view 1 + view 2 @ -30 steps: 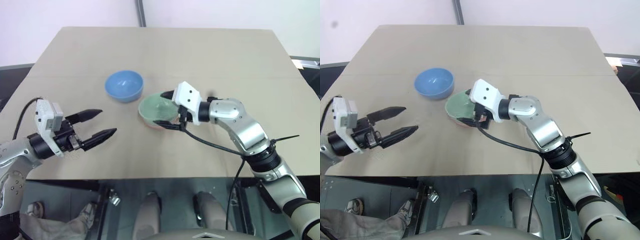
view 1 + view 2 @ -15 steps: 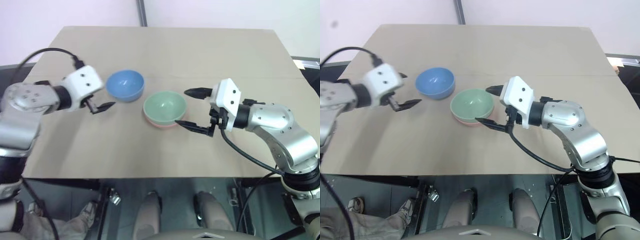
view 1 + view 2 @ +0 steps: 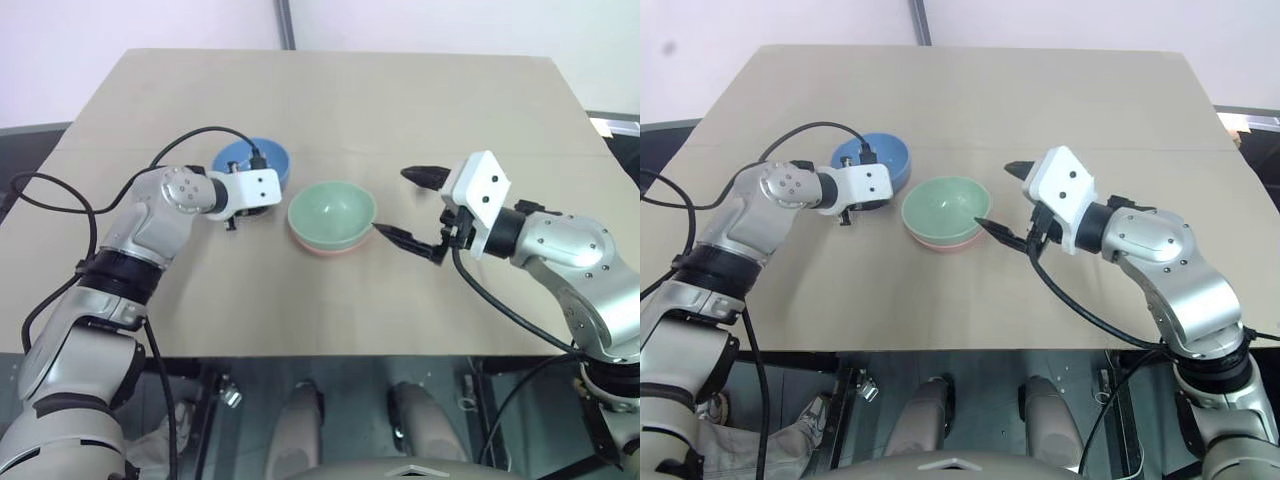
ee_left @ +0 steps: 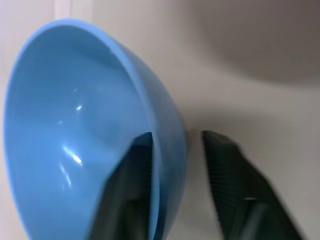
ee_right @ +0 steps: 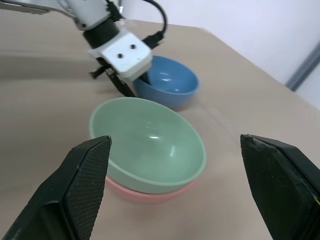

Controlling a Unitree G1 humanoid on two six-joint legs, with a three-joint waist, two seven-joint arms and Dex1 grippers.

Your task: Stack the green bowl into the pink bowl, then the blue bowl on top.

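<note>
Left gripper closing on blue bowl's near rim, one finger inside, one outside.
Green bowl (image 3: 332,212) already sits in pink bowl (image 3: 325,248), just right of the blue one; right gripper (image 3: 408,205) hangs open beside the stack.

A plain mint-green bowl (image 3: 332,212) nests in a salmon-pink bowl (image 3: 325,247) beside a plain sky-blue bowl (image 3: 255,156) on a tan table (image 3: 330,95), between black-fingered grippers.
</note>
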